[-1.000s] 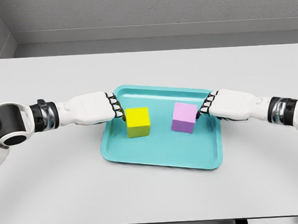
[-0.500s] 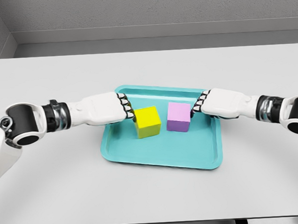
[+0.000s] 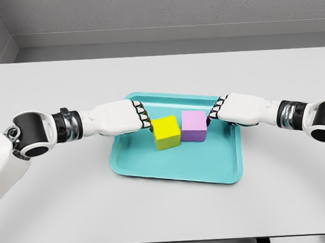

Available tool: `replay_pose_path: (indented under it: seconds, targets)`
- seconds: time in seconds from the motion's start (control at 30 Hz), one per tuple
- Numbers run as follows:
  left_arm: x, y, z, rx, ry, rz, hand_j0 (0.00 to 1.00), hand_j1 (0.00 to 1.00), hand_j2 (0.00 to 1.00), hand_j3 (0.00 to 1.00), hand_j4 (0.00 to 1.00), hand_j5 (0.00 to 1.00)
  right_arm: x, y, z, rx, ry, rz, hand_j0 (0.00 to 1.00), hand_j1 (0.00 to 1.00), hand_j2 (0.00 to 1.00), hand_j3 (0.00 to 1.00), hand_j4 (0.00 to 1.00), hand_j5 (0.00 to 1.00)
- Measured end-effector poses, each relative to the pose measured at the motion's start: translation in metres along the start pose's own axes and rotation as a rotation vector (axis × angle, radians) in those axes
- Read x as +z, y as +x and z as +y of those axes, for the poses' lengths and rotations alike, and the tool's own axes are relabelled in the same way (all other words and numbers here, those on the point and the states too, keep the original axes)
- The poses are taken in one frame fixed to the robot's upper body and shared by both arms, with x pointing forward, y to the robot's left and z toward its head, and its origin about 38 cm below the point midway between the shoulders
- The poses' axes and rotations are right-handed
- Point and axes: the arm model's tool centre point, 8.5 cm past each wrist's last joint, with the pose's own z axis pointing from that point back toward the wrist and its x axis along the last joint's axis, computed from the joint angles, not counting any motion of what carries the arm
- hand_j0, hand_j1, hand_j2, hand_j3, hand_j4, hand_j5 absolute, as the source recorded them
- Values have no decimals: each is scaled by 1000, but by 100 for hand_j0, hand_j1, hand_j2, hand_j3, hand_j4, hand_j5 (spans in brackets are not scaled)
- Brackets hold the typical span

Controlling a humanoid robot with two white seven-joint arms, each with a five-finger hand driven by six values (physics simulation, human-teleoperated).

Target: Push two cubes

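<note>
- Two cubes sit in the middle of the teal tray (image 3: pixel 154 168), side by side: the yellow cube (image 3: pixel 167 132) on the left and the pink cube (image 3: pixel 194 126) on the right, their near edges touching or all but touching.
- The yellow cube is turned slightly, so one corner points toward the camera; the pink cube sits squarer to the tray.
- The left hand (image 3: pixel 118 117) reaches in from the left with its forearm nearly level above the white table (image 3: pixel 167 208). Its fingers are curled into a fist-like shape, and its knuckles press against the yellow cube's left face. It grips nothing.
- The right hand (image 3: pixel 238 108) mirrors it from the right: forearm almost horizontal, fingers folded under, knuckles set against the pink cube's right face. It too holds nothing.
- Both hands hover over the tray's side rims, the left above the left rim, the right above the right rim.
- The tray lies near the centre of the table, rotated a little clockwise.
</note>
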Motion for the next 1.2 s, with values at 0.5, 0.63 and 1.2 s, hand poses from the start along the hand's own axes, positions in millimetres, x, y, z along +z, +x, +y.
replay_pose_path:
  seconds: [0.5,0.63,1.2]
  targets:
    - [38,-31,-14,10,-62,96,70,70,70,70,70,70,-14,0,-1,-5,1,-1,68,68,68,68,68,68]
    - [43,-36,-12,8,-58,111,71,71,71,71,71,71,-15,1,-1,-2,4,-6,68,68,68,68,68,68]
    - [63,-48,-11,11,-59,151,71,71,71,71,71,71,-16,-1,-10,21,0,-7,68,68,68,68,68,68]
